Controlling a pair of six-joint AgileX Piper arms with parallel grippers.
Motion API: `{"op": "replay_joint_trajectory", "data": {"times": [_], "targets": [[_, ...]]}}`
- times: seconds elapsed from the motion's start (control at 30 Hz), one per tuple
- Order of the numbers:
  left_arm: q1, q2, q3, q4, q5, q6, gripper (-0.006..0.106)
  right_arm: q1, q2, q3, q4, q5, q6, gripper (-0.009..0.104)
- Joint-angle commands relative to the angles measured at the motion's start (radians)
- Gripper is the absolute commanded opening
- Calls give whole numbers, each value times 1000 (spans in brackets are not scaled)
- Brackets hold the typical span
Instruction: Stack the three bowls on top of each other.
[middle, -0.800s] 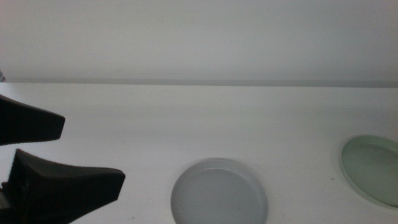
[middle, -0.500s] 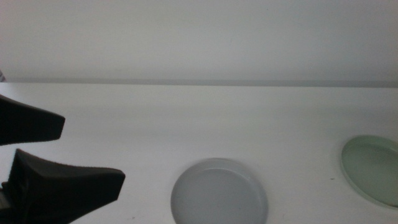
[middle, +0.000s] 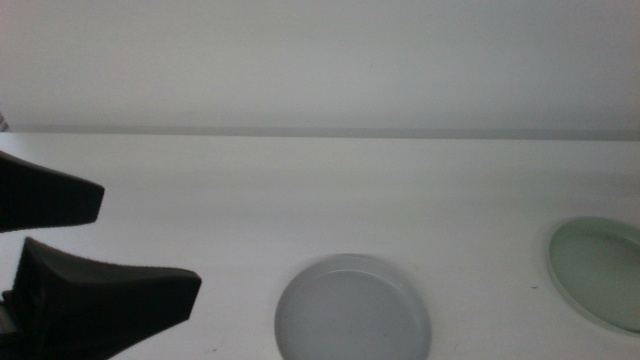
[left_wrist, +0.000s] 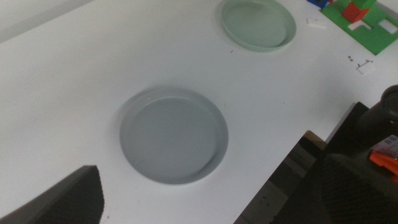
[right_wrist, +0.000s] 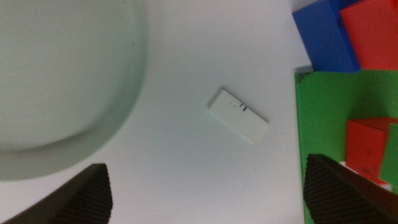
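A grey bowl (middle: 352, 310) sits at the table's front middle; it also shows in the left wrist view (left_wrist: 173, 135). A pale green bowl (middle: 600, 270) lies at the right edge, and shows in the left wrist view (left_wrist: 258, 22) and the right wrist view (right_wrist: 59, 81). The white bowl is out of view. My left gripper (middle: 148, 245) is open and empty at the left, apart from the grey bowl, with its jaws wide in its wrist view (left_wrist: 214, 182). My right gripper (right_wrist: 208, 186) is open and empty above the table beside the green bowl's rim.
A green baseplate (right_wrist: 329, 124) with red bricks (right_wrist: 370, 146) and a blue brick (right_wrist: 324, 34) lies beside the green bowl; it also shows in the left wrist view (left_wrist: 367, 28). A small white piece (right_wrist: 238, 116) lies between them. The table's dark front edge (left_wrist: 311, 174) is near.
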Motion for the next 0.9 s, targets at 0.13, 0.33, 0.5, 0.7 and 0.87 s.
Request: {"op": "replay_joint_trajectory", "data": {"times": [0.13, 0.33, 0.5, 0.7, 0.87], "targets": [[1, -4, 5, -4, -14, 3, 94, -22, 125, -22, 79, -54, -40, 82], [1, -4, 5, -4, -14, 1, 94, -22, 211, -64, 107, -111, -43, 76], [1, -4, 5, -4, -14, 3, 94, -22, 263, -75, 142, -181, -30, 72], [1, -4, 5, -4, -14, 3, 94, -20, 325, -75, 187, -234, -35, 72], [1, -4, 5, -4, -14, 1, 94, -20, 366, -75, 197, -278, -35, 66]]}}
